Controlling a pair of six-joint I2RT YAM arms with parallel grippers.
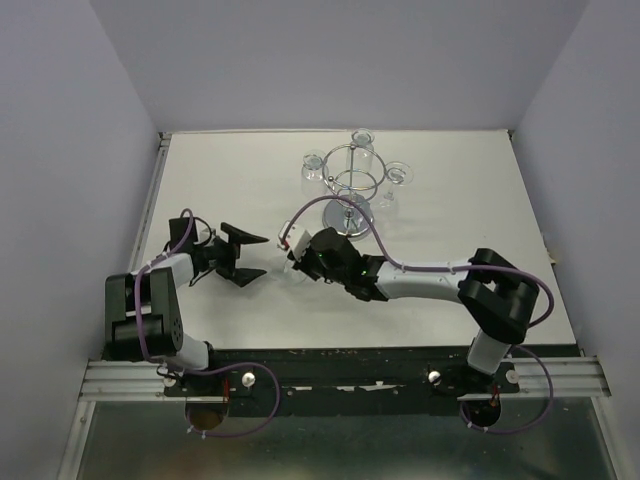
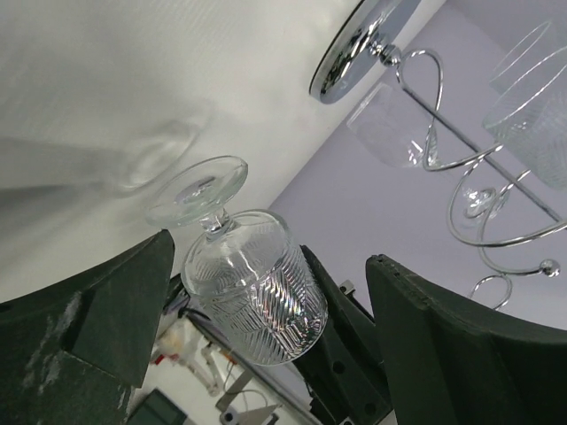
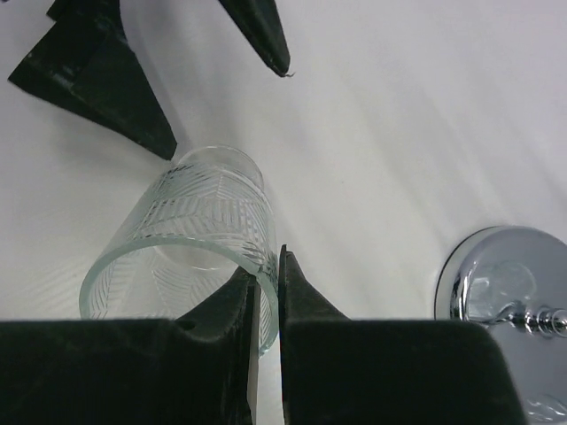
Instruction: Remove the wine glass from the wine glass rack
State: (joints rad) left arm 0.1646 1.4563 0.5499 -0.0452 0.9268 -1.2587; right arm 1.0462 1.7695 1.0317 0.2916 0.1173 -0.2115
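Note:
My right gripper [image 3: 266, 266] is shut on the rim of a clear ribbed wine glass [image 3: 190, 230], with one finger inside the bowl and one outside. The glass is off the rack and held tilted over the table, its round foot [image 2: 197, 189] pointing towards the tabletop. My left gripper [image 2: 270, 252] is open, and the glass is still just beyond the tips of its two dark fingers. The chrome wine glass rack [image 1: 350, 185] stands behind the right gripper [image 1: 300, 250]; its mirrored base also shows in the right wrist view [image 3: 505, 292].
Three more glasses hang on the rack's loops [image 1: 313, 170] [image 1: 362, 140] [image 1: 398, 178]. The white table [image 1: 240, 180] ends at grey walls on the left, back and right. The left gripper [image 1: 246, 256] sits just left of the right one.

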